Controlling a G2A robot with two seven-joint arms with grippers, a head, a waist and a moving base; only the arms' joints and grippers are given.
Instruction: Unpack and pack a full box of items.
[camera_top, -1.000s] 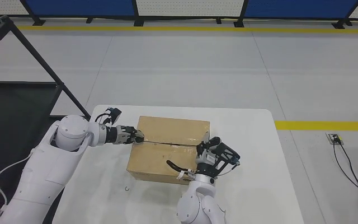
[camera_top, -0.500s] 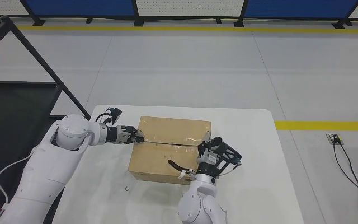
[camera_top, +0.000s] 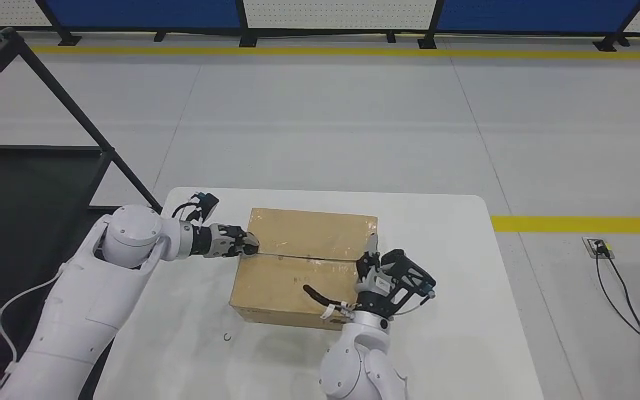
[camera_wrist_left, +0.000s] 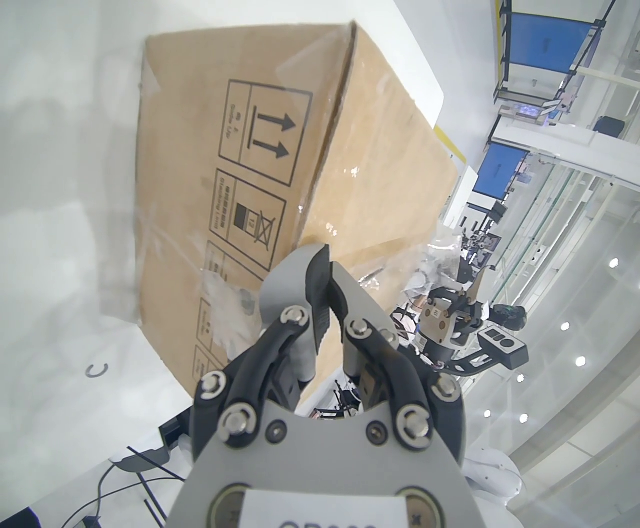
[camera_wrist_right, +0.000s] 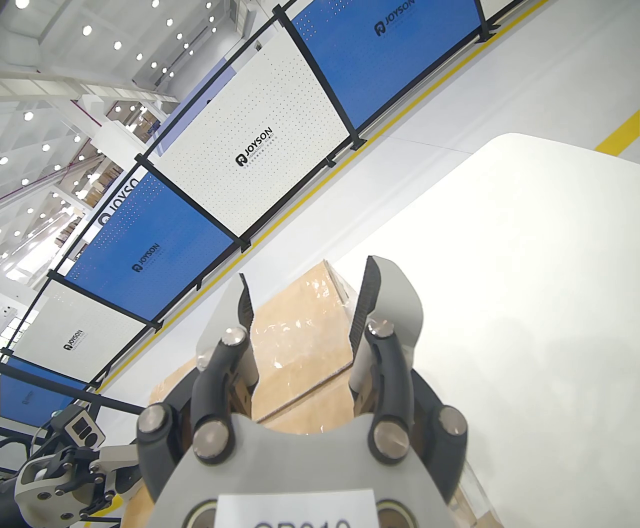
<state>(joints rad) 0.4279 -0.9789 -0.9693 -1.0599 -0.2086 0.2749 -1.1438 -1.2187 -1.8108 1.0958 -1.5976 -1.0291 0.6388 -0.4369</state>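
Taped cardboard box (camera_top: 300, 265) on the surface (camera_top: 450, 310). left tool (camera_wrist_left: 327, 272) pinched narrow at one end seam; right tool (camera_wrist_right: 307, 285) spread wide at the opposite end.

Grey floor (camera_top: 400, 120), blue-and-white partition panels (camera_top: 140, 12)

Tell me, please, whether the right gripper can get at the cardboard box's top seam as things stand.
Probably yes: the right gripper hangs open by the cardboard box's end, nothing between them.
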